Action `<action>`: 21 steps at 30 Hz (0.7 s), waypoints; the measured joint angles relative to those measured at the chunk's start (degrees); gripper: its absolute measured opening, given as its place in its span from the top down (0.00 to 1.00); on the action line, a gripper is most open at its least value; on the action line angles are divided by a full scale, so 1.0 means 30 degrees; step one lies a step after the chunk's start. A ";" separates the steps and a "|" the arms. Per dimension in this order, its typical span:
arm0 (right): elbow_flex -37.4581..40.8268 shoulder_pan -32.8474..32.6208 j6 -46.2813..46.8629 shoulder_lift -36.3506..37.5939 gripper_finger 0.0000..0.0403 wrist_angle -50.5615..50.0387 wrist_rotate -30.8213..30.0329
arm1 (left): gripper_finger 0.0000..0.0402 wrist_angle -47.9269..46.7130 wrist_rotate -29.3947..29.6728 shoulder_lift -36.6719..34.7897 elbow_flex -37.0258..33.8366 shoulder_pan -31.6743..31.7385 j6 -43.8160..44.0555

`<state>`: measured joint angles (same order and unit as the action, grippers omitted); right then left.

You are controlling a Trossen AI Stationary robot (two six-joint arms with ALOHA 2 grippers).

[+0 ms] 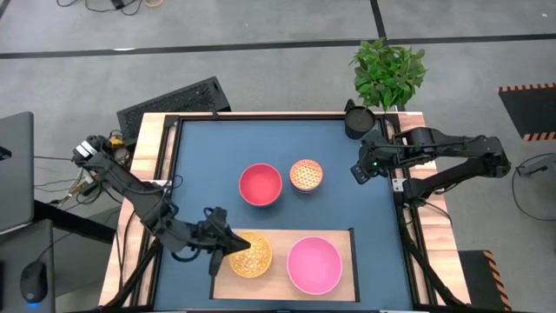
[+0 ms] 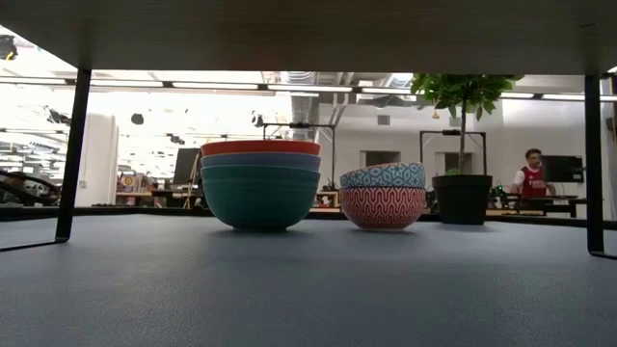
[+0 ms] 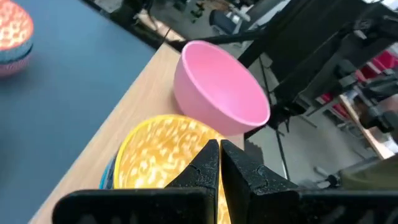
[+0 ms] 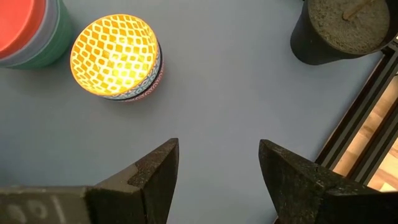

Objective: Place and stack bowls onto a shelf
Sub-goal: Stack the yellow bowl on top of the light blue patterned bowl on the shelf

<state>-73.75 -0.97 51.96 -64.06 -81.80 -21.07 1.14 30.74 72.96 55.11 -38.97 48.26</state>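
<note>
Left jaws (image 1: 228, 246) shut, empty, over the yellow patterned bowl (image 1: 250, 256) beside the pink bowl (image 1: 314, 264) on the shelf (image 1: 347, 236); right jaws (image 1: 358, 169) gape, holding nothing (idle). I count two stacks, red-topped (image 1: 261, 184) and orange-lattice (image 1: 306, 175), left on the worktop (image 1: 208, 165).

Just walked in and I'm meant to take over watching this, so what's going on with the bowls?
The robot is moving bowls onto the wooden shelf. A pink bowl and a yellow patterned bowl already sit there. The left gripper, shut, is at the yellow bowl's rim. On the blue table, a stack topped by a red bowl and a small orange-lattice stack wait. The right gripper hangs open near the plant pot.
</note>
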 joint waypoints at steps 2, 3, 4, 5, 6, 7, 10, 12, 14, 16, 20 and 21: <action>-0.0003 0.0001 -0.0082 0.0002 0.38 0.0000 0.0003 | 1.00 -0.0559 0.0379 0.0087 0.0000 -0.0161 0.0324; -0.0003 0.0001 -0.0207 0.0001 0.38 0.0000 0.0001 | 1.00 -0.0806 0.0545 0.0090 -0.0012 -0.0234 0.0376; -0.0003 0.0001 -0.0295 0.0003 0.38 0.0000 0.0003 | 1.00 -0.0820 0.0654 0.0090 -0.0020 -0.0266 0.0375; -0.0003 0.0001 -0.0313 0.0001 0.38 0.0000 0.0003 | 1.00 -0.0818 0.0801 0.0090 -0.0015 -0.0266 0.0364; -0.0003 0.0001 -0.0314 0.0002 0.38 0.0002 0.0003 | 1.00 -0.0943 0.0924 0.0082 -0.0015 -0.0271 0.0362; -0.0003 0.0001 -0.0342 -0.0004 0.38 0.0006 0.0003 | 1.00 -0.1120 0.0959 0.0082 -0.0015 -0.0307 0.0365; -0.0003 0.0001 -0.0342 0.0003 0.38 0.0004 0.0003 | 1.00 -0.1797 0.0991 0.0082 -0.0015 -0.0396 0.0874; -0.0003 0.0001 -0.0340 -0.0004 0.38 0.0007 0.0003 | 1.00 -0.2185 0.0934 0.0082 -0.0015 -0.0419 0.1177; -0.0003 0.0001 -0.0342 0.0003 0.38 0.0007 0.0003 | 1.00 -0.2432 0.0928 0.0082 -0.0015 -0.0401 0.1285; 0.0002 0.0001 -0.0342 0.0001 0.38 0.0007 0.0003 | 1.00 -0.2427 0.0983 0.0082 -0.0015 -0.0390 0.1294; -0.0003 0.0001 -0.0342 0.0002 0.38 0.0000 -0.0003 | 1.00 -0.2058 0.0989 0.0030 -0.0015 -0.0383 0.1655; -0.0003 0.0001 -0.0339 0.0003 0.38 0.0007 0.0003 | 1.00 -0.1707 0.0983 -0.0036 -0.0015 -0.0334 0.1667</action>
<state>-73.76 -0.97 50.95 -64.05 -81.78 -21.06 -3.98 33.69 72.86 55.07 -39.97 53.26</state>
